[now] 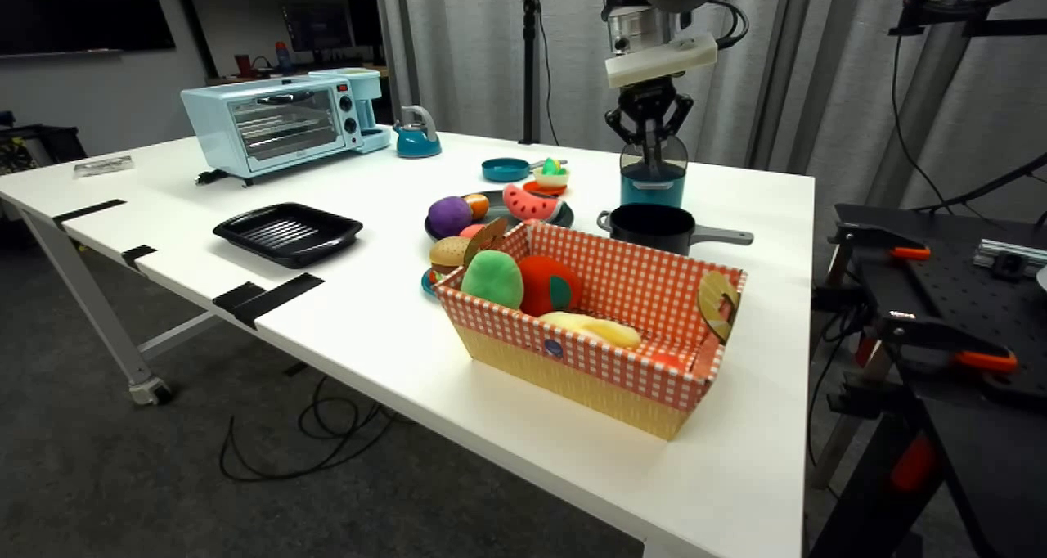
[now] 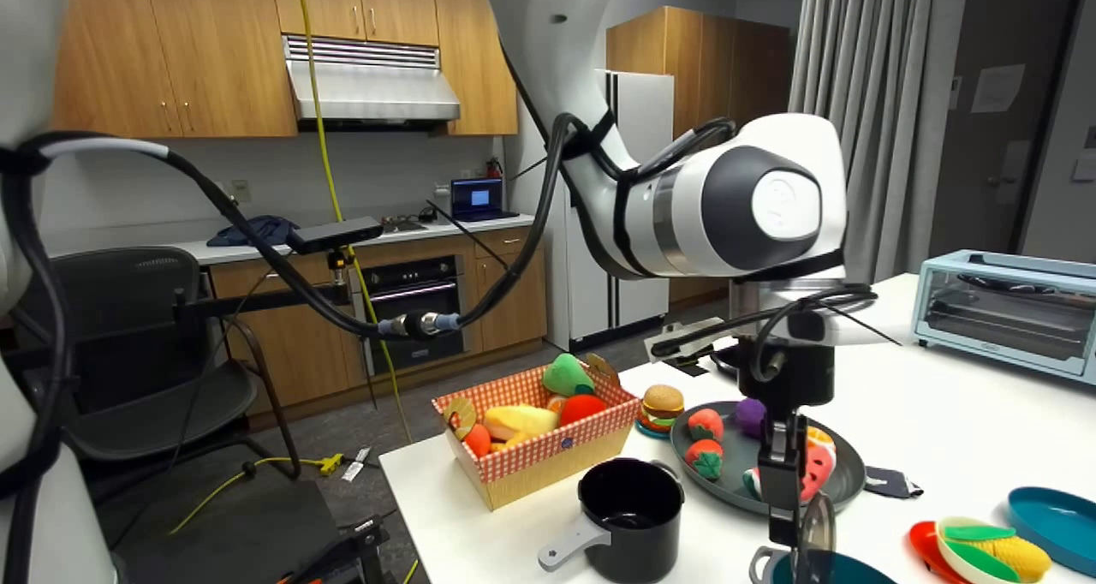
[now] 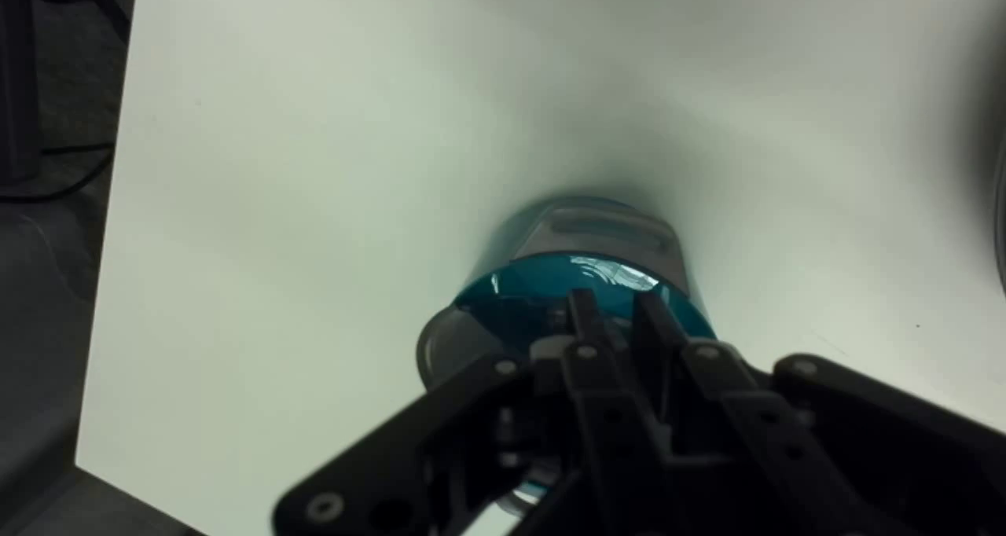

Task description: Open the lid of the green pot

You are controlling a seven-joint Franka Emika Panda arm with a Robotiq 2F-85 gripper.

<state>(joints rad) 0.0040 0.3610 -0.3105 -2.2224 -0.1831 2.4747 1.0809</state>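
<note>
A black two-fingered Robotiq gripper (image 3: 615,300) points down over a small, squat, round teal-green pot (image 1: 650,195) with grey handles, which stands on a long white table (image 1: 393,345). The jaws are drawn close together and clenched on a smoky, see-through round lid (image 2: 819,524), tipped up nearly on edge with its lower rim at the mouth of the pot. Whether they pinch it by knob or by rim, I cannot tell. The wrist view has the pot near the middle of the frame, the fingers reaching up from the bottom edge; in an exterior view the lower edge of the frame cuts the pot off.

A deep black saucepan with a grey handle (image 1: 652,229) stands near the pot, right of centre in an exterior view. Below it in that frame sits a red-and-white checked basket with straw-yellow walls (image 1: 564,378), holding green, red and yellow plush pieces (image 1: 493,278). Toward the upper left are a pale blue toaster oven (image 1: 270,124) and a blue, grey-handled toy kettle (image 1: 418,142).
</note>
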